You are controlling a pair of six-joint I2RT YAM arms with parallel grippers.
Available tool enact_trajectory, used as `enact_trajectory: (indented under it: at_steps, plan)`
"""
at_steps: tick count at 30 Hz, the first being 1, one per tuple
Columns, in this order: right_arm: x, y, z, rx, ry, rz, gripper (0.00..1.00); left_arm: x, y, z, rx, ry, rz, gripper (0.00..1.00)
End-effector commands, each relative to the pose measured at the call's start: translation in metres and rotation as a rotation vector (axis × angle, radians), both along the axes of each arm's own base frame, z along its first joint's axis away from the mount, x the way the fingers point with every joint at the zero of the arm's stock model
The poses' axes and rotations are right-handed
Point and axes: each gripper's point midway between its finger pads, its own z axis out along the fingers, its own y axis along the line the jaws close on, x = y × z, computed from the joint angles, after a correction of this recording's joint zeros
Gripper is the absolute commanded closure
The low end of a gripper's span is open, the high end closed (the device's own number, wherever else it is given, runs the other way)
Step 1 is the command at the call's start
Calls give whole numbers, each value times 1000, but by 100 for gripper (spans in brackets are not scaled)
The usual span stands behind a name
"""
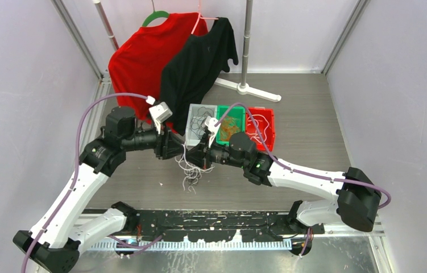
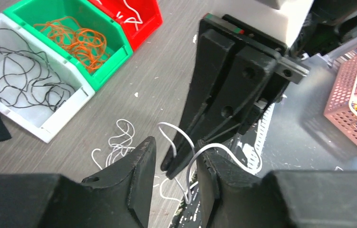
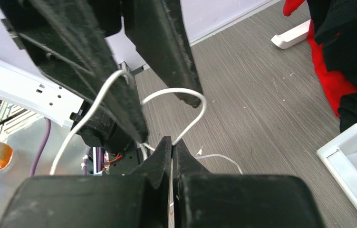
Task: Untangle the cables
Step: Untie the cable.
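Note:
A loose tangle of white cables [image 1: 191, 170] lies on the table below both grippers, which meet tip to tip. My right gripper [image 3: 172, 140] is shut on one white cable [image 3: 184, 92] that arches up from its tips. My left gripper [image 2: 177, 148] is open, its fingers [image 2: 138, 166] standing either side of the right gripper's closed tips [image 2: 182, 161]. The held white cable [image 2: 224, 146] drapes over the left gripper's right finger. More white cable [image 2: 119, 141] sits on the table beyond. Black cables [image 2: 19, 78] fill the white bin and orange cables [image 2: 79, 40] the green bin.
Three bins stand in a row behind the grippers: white [image 1: 195, 114], green [image 1: 223, 110] and red [image 1: 269, 133], the red one with white cables. A rack with a red shirt [image 1: 140, 60] and a black shirt [image 1: 197, 68] stands behind. A pink mesh basket [image 2: 347, 90] sits off the table's near edge.

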Motion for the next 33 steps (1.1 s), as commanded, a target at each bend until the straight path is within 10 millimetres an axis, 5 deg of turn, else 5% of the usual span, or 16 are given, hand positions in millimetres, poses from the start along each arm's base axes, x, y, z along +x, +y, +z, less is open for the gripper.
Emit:
enact_trajectory:
  at_steps: [1,9,12,15,18,21,27,33]
  plan:
    - [-2,0,48,112,-64,13,99,19,3,8,-40,-33,105,67]
    - [-1,0,44,107,-49,1,99,39,13,13,-41,-56,223,99]
    - [-1,0,42,104,-45,-2,98,35,13,20,-37,-109,193,100]
    - [1,-1,41,104,-37,-14,88,25,10,27,-41,-153,120,100]
    - [7,-4,40,117,-20,-63,61,8,5,39,-50,-186,6,100]
    - [16,-9,36,144,-16,-121,47,-16,1,57,-72,-195,-120,100]
    - [20,11,29,128,-10,-76,45,-34,-1,82,-109,-207,-199,100]
    - [26,30,20,143,15,-56,55,-43,-2,101,-141,-201,-232,100]
